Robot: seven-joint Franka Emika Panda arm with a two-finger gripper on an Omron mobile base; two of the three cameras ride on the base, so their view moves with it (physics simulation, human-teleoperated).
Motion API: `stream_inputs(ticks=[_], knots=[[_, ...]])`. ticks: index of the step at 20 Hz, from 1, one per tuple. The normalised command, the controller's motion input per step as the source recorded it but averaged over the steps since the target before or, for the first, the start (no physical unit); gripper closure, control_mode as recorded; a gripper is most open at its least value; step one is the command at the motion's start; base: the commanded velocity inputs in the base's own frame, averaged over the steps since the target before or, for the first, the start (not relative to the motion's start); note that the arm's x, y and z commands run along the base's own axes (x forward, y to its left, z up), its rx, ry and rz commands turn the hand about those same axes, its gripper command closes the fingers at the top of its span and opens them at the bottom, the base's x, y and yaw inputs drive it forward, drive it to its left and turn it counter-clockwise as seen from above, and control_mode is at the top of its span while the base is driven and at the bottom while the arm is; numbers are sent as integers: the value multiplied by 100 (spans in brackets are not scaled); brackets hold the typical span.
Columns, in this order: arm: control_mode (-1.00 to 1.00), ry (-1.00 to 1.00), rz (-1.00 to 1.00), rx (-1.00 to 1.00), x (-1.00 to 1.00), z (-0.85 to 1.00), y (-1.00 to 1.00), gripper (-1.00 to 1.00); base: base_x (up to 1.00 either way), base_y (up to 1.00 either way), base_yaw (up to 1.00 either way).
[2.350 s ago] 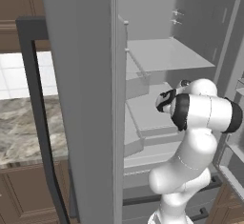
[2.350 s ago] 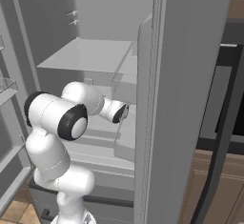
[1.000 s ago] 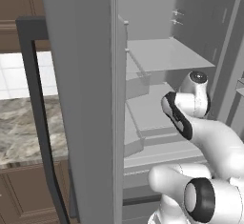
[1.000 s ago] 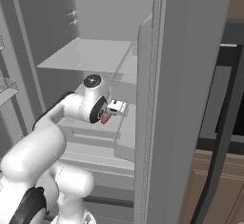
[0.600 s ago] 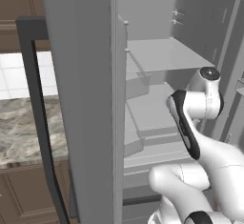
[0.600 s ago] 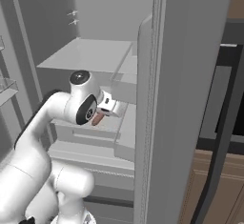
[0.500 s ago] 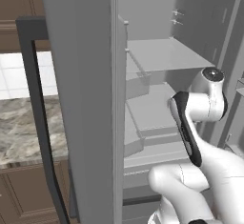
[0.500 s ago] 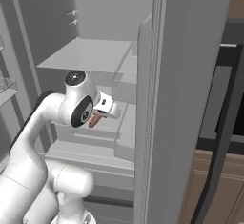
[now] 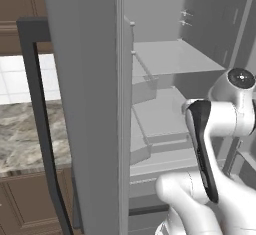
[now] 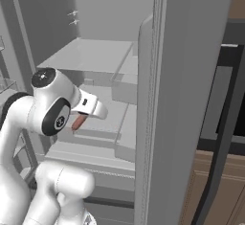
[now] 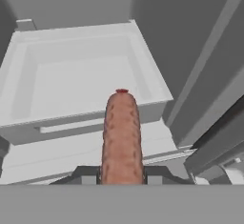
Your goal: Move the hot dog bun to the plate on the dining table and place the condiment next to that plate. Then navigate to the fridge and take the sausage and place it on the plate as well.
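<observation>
Tall dark grey fridge (image 9: 85, 79), door swung open, pale grey interior exposed; long black vertical handle (image 9: 42, 129) on its outer face in the left base view.

Marble-topped counter with brown wooden cabinets (image 9: 20, 144), to the left of the fridge in the left base view, white tiled wall above it.

White robot arm with dark joints (image 9: 220, 144), rising in front of the open fridge, its wrist level with the middle shelves.

Flat grey inner shelves (image 10: 95, 56), one upper shelf and further ledges below it.

Shallow grey rectangular drawer bin (image 11: 81, 85), open-topped, seen in the hand view ahead of the fingers, with a stepped grey ledge nearer the camera.

Two-finger gripper (image 11: 122, 176), clamped on the sausage; one dark fingertip (image 11: 85, 176) shows on each side of it. In the right base view the gripper (image 10: 82, 118) sits just outside the shelf fronts.

Reddish-brown oblong sausage (image 11: 122, 137), held at its near end between the fingers, its far end pointing toward the drawer bin. In the right base view the sausage (image 10: 79, 121) slants downward from the hand, in the air, clear of the shelves.
</observation>
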Motion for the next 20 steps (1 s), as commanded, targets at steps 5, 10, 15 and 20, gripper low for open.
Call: stream_inputs(ticks=[5,10,15,20], knots=[[-100,-1,-1,-3,-50,28,3,100,0,0,0],[100,0,0,-1,-28,-1,6,100,-18,2,0],[100,0,0,0,0,0,0,100,-99,34,-10],[100,0,0,0,0,0,0,100,-100,47,-23]])
